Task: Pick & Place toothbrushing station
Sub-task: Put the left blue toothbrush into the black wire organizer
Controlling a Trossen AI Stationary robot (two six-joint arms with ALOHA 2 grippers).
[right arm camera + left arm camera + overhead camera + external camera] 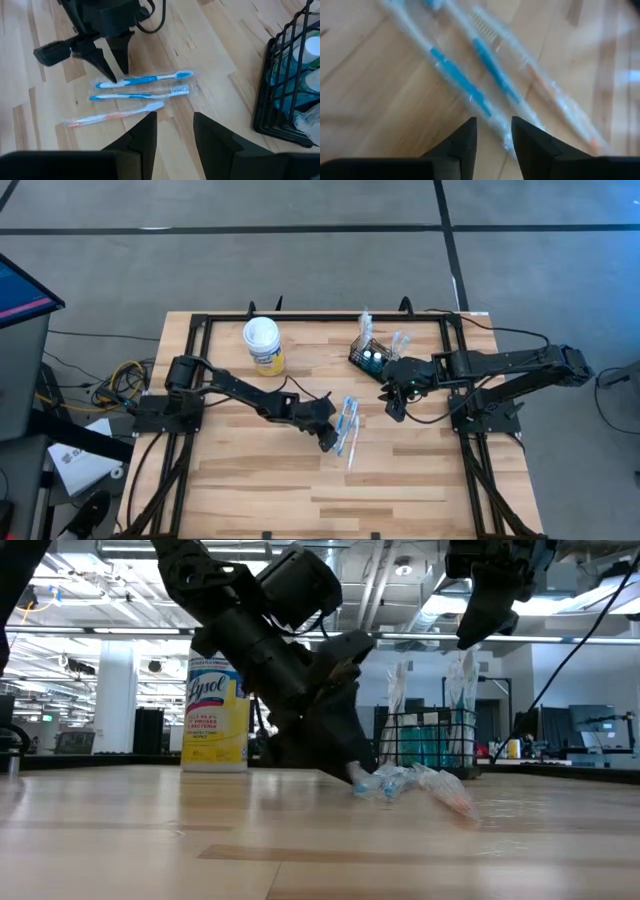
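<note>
While three wrapped toothbrushes (137, 95) lie loose under my left jaws (333, 439), parted and empty, caddy (370, 354) beside empty, parted right jaws (393, 405) holds some.

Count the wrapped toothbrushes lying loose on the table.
3, side by side mid-table: a blue one by the left pincer, a blue one in the middle, an orange one outermost. Others standing in the caddy aren't counted.

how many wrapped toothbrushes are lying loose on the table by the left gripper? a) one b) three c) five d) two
b: the right wrist view shows three wrapped toothbrushes lying side by side on the wood, with the left gripper at their handle end.
</note>
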